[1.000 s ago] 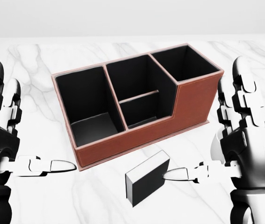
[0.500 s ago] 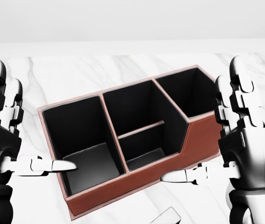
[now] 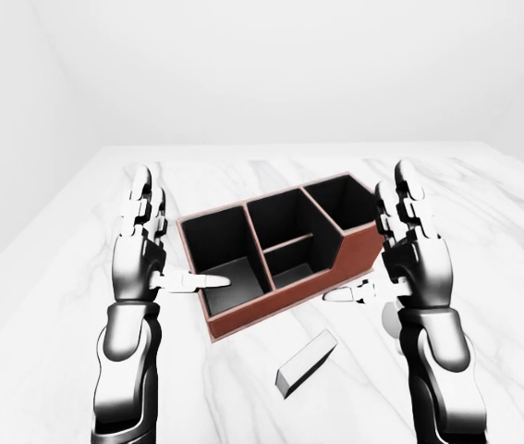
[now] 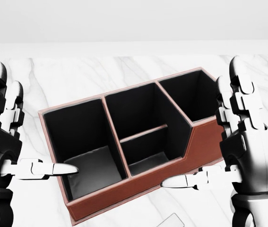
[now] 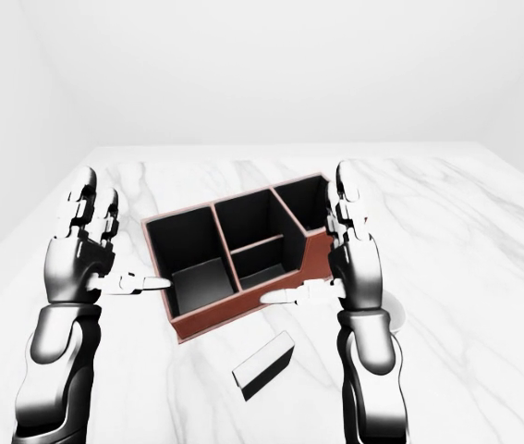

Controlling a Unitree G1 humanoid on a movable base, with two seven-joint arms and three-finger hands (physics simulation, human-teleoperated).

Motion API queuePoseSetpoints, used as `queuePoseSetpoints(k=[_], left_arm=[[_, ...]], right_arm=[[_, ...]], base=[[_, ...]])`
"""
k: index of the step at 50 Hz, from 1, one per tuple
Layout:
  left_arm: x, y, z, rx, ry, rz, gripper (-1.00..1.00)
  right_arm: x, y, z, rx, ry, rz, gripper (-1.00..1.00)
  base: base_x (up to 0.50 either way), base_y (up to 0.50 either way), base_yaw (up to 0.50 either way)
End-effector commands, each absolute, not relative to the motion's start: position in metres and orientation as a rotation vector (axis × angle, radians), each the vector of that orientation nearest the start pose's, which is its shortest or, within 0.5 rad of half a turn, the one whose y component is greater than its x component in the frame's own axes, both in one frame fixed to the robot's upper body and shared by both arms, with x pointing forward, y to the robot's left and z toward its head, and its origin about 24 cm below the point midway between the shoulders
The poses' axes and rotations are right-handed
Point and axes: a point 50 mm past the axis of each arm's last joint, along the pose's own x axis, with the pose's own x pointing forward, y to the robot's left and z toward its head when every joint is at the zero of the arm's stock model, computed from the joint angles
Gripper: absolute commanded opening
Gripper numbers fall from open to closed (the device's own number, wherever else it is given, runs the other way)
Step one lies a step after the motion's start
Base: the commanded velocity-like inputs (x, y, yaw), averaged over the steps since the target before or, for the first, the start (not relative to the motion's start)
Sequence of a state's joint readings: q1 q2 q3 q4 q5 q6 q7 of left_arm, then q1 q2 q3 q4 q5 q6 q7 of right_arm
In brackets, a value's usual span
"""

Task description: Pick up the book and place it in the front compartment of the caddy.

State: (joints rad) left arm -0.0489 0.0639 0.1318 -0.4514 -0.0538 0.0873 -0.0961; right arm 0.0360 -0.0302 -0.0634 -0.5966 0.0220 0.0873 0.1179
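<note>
A brown caddy [image 4: 124,194] with black compartments stands on the marble table, and all its compartments show empty. The book [image 3: 306,363], dark-covered with white page edges, stands on its long edge on the table just below the caddy; in the head view only a sliver of the book [image 4: 169,221] shows at the bottom edge. My left hand [image 3: 164,250] is raised at the caddy's left end, fingers up and thumb pointing over the large compartment. My right hand [image 3: 372,245] is raised at the caddy's right end, above the book. Both are open and hold nothing.
The white marble table [image 3: 483,240] stretches wide on all sides of the caddy, with its left edge in the left-eye view's lower left. Plain white walls stand behind it.
The whole head view has shifted: the caddy now sits lower and larger, and the book has slid to the bottom edge. The camera moved; both hands stay open in nearly the same pose.
</note>
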Motion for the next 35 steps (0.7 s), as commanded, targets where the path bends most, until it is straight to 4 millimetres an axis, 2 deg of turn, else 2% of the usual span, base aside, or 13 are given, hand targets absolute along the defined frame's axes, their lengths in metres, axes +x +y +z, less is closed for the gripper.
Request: queuePoseSetpoints(k=[1, 19, 35], left_arm=[[0.241, 0.178, 0.153, 0.051, -0.426, -0.002, 1.0], [0.24, 0.178, 0.155, 0.052, -0.437, -0.003, 1.0], [0.24, 0.179, 0.157, 0.051, -0.445, -0.001, 1.0]], right_arm=[[0.218, -0.159, 0.165, -0.098, -0.491, 0.063, 1.0], [0.212, -0.164, 0.19, -0.265, -0.596, 0.082, 1.0], [0.208, -0.156, 0.191, -0.435, -0.579, 0.129, 1.0]], base=[[0.0, 0.0, 0.0], [0.0, 0.0, 0.0], [0.0, 0.0, 0.0]])
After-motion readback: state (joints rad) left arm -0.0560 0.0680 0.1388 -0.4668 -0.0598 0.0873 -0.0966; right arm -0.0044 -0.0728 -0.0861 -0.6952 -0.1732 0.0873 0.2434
